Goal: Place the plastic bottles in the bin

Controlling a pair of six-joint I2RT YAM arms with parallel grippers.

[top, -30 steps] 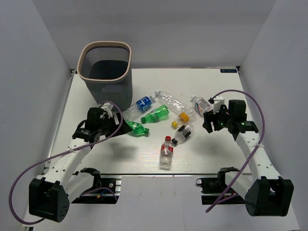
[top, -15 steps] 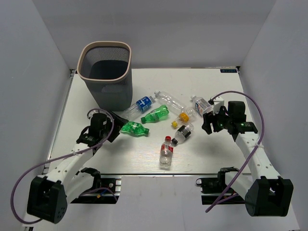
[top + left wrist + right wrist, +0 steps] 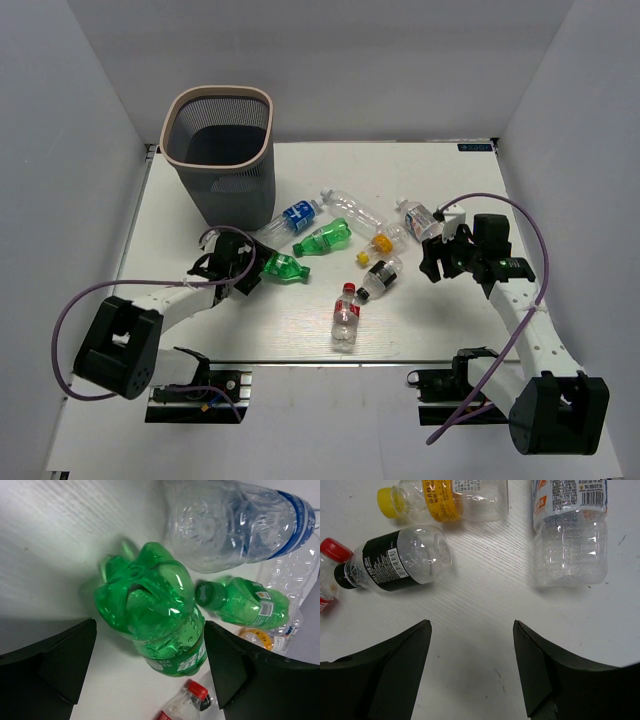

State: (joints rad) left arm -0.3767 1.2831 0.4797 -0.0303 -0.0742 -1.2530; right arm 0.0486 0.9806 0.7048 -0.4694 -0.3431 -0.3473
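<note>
One green bottle (image 3: pixel 150 605) lies on the table (image 3: pixel 450 180) between my left gripper's (image 3: pixel 150 652) wide-spread jaws, ungripped — near the bin (image 3: pixel 240 190). My right gripper (image 3: pixel 470 665) hangs open beside a black-labelled bottle (image 3: pixel 395 562).

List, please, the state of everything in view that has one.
bin: upright, open-topped.
near green bottle: lying, ungripped.
left gripper: open, straddling near green bottle's base.
far green bottle: lying, capped.
blue-label bottle: lying.
long clear bottle: lying.
yellow-cap bottle: lying, capped.
black-label bottle: lying, capped.
red-cap bottle: lying, capped.
rightmost bottle: lying.
right gripper: open, empty.
</note>
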